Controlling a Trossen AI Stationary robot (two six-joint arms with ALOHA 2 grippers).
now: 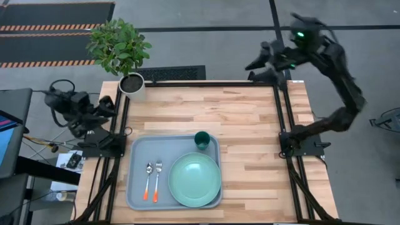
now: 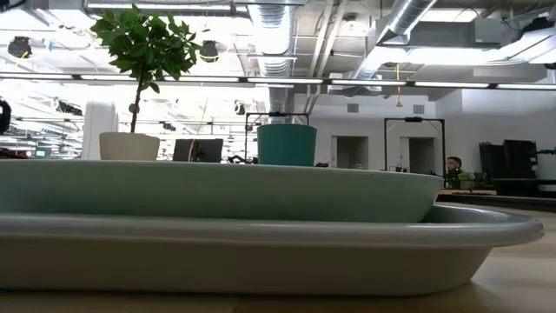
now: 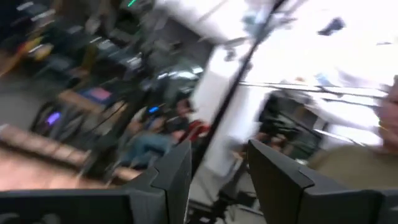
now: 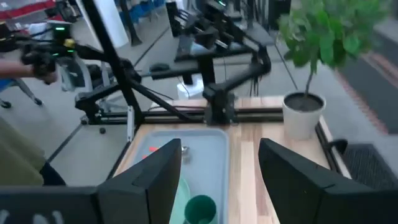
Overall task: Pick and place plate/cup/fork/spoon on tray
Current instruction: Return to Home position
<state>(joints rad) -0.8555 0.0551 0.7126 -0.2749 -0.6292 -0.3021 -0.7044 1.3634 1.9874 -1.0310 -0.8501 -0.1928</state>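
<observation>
Table (image 1: 250, 125): the pale wood top is carrying the tray at its near left part. Only the high view is showing all of it.
Right arm: it is reaching up and back beyond the table's far right corner. The right gripper (image 4: 219, 149) is hanging there with its fingers apart and nothing between them.
Left arm: it is folding up off the table's left edge. The left gripper (image 3: 219, 149) is holding its fingers apart, also on nothing, and its wrist view is catching only blurred room.
Tray (image 1: 139, 162): it is lying flat and holding all four pieces. In the low view its rim (image 2: 261, 243) is crossing the lower part of the frame and hiding the cutlery.
Plate (image 1: 195, 180): it is sitting in the tray's right half (the low view is giving just its side wall (image 2: 217, 191)).
Cup (image 1: 202, 140): it is standing upright just behind the plate, near the tray's far right corner. It is also showing in the low view (image 2: 287, 144) and, cut off, in the right wrist view (image 4: 200, 208).
Fork (image 1: 157, 178): it is lying in the tray's left half, orange tip toward the near edge.
Spoon (image 1: 148, 178): it is lying just left of the fork and parallel to it. The two are not touching.
</observation>
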